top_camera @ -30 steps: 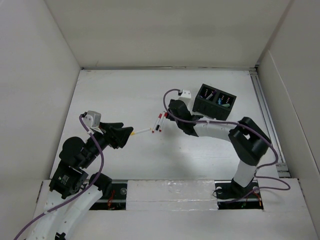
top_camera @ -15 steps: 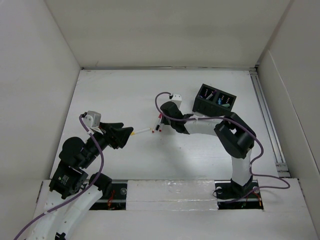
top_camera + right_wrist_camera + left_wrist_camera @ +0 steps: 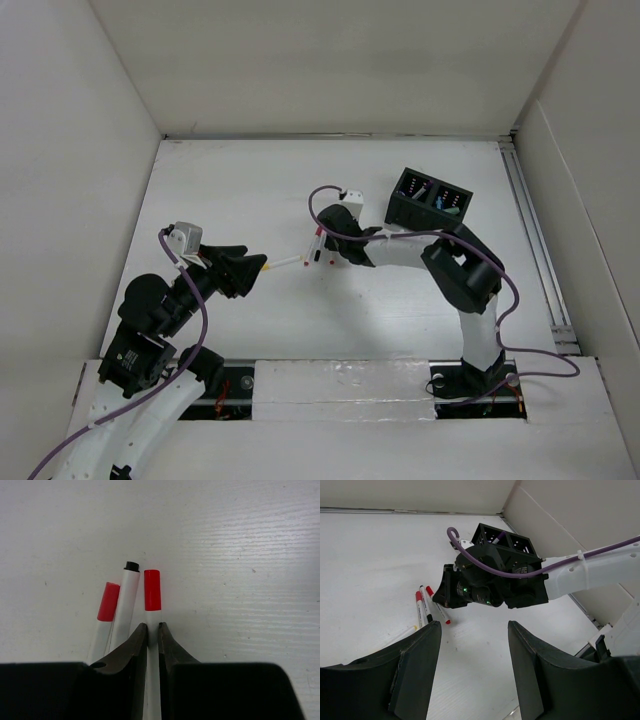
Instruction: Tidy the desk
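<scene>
Three markers lie side by side on the white desk (image 3: pixel 240 180), shown in the top view (image 3: pixel 318 246) and the left wrist view (image 3: pixel 425 609). In the right wrist view my right gripper (image 3: pixel 152 629) is shut on the right-hand red-capped marker (image 3: pixel 152 590), low over the desk. A black-capped marker (image 3: pixel 129 592) and another red-capped marker (image 3: pixel 107 602) lie just left of it. In the top view the right gripper (image 3: pixel 333 247) sits at the markers' right side. My left gripper (image 3: pixel 255 268) is open and empty, left of the markers; its fingers (image 3: pixel 417 655) frame bare desk.
A yellow-tipped white pen (image 3: pixel 285 262) lies just ahead of the left gripper, also seen in the left wrist view (image 3: pixel 402 634). A black two-compartment organizer (image 3: pixel 430 200) holding small items stands behind the right arm. White walls surround the desk; a metal rail (image 3: pixel 530 230) runs along the right edge.
The right arm folded its elbow in and swung its wrist a little left and down onto the markers. The left arm has not moved.
</scene>
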Controlling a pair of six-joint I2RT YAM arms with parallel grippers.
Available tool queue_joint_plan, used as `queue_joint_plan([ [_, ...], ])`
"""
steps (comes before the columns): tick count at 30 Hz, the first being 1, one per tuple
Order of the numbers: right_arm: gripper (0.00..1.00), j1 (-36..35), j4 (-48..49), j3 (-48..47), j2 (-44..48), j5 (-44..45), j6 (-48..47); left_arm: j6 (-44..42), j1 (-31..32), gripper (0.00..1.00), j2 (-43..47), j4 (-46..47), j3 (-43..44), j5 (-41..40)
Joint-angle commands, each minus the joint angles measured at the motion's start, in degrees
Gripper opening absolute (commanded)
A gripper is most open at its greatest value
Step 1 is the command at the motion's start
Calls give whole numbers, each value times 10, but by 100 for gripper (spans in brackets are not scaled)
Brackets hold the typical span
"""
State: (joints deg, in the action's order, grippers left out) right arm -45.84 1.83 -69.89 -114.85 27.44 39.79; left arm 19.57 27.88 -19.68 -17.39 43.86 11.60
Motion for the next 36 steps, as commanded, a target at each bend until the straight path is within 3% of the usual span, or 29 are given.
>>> queue_joint_plan([
  [1,9,-6,-45,-20,2,28,14,-5,-3,52,3,30,-2,8],
  [6,0,-6,-31,62,52,32,34,-6,-3,52,3,31,-2,8],
  [12,0,-6,-31,127,109,25,56,-7,-3,52,1,32,-2,13],
  [14,5,-6,-41,118,107,20,56,-7,-3,52,0,31,-2,15],
  [15,17,-6,-53,111,103,19,51,-7,-3,52,0,30,-2,15],
  [18,33,-6,-76,79,82,28,47,-7,-3,52,3,31,-3,11],
  [23,33,2,-82,54,54,20,49,-7,-3,52,6,31,-3,11],
  [29,25,2,-114,37,24,38,55,-7,-3,52,8,31,-3,11],
  [30,16,2,-122,30,18,43,56,-7,-3,52,7,31,-3,11],
  [34,0,-6,-135,35,7,88,57,-6,-3,52,10,30,-3,11],
  [36,0,-12,-139,40,16,109,64,-6,-3,52,10,31,-3,10],
])
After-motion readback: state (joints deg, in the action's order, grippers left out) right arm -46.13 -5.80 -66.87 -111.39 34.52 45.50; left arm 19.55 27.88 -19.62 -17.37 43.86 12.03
